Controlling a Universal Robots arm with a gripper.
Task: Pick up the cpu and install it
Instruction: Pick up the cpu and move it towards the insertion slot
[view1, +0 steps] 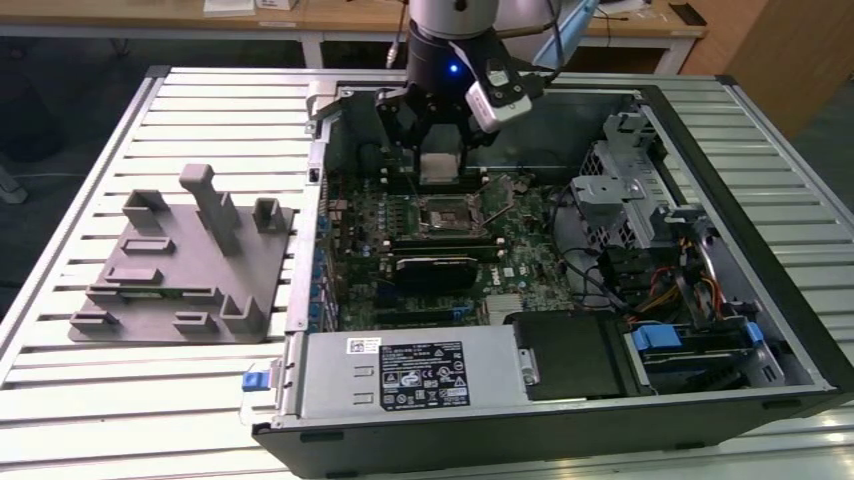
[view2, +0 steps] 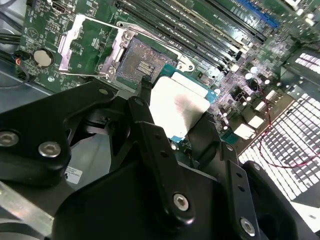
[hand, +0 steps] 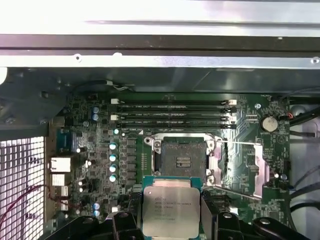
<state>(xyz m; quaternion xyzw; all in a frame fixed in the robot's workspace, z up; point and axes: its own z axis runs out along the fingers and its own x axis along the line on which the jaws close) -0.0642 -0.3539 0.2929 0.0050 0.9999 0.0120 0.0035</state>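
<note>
Slatted metal table (view1: 80, 130) carries an open computer case (view1: 801, 330), with a grey fixture plate (view1: 174, 280) on the exterior view's left. Over the far part of the motherboard (view1: 523, 245), the gripper (view1: 439, 155) pinches the cpu (hand: 171, 210) by two opposite edges. The chip's silver top shows, and it hangs just beside the open socket (hand: 182, 159), not seated in it.
</note>
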